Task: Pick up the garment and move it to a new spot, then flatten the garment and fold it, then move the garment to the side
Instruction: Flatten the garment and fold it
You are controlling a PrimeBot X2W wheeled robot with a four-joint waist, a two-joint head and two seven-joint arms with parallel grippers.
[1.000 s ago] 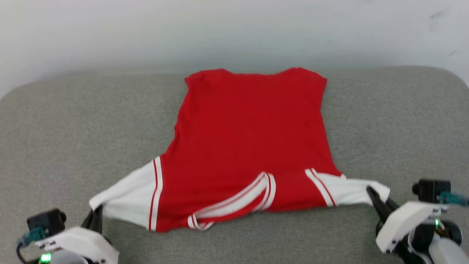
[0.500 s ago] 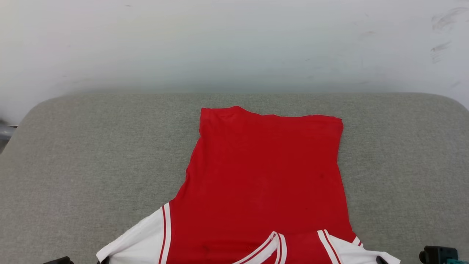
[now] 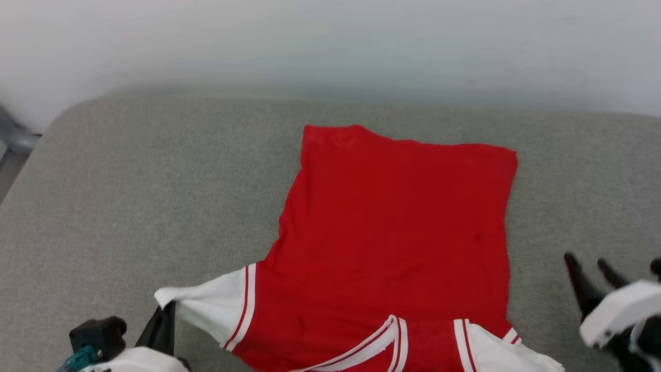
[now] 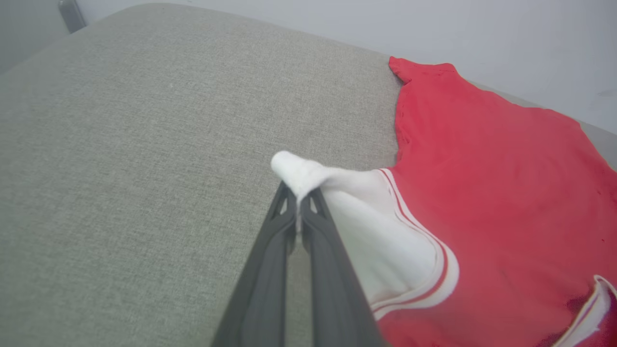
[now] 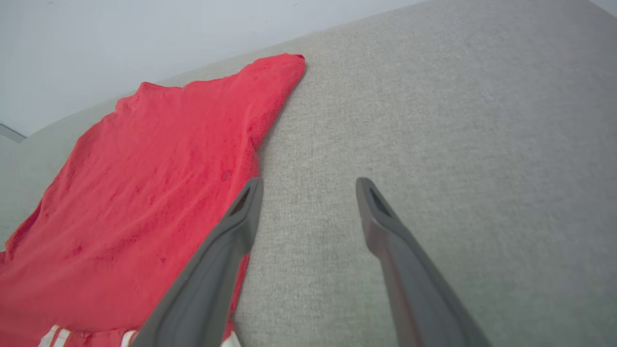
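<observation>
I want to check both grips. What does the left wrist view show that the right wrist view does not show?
Left wrist view: the left gripper shut on the tip of the white sleeve of the shirt. Right wrist view: the right gripper open, holding nothing, its fingers spread over the bare grey cushion beside the red edge. Both: the red body of the shirt lying flat on the cushion, with a pale wall behind.

Diffuse light falling evenly; bright red jersey shirt (image 3: 397, 232) casting thin edge shadow; head view blurring slightly; wrist views bowing at edges.
</observation>
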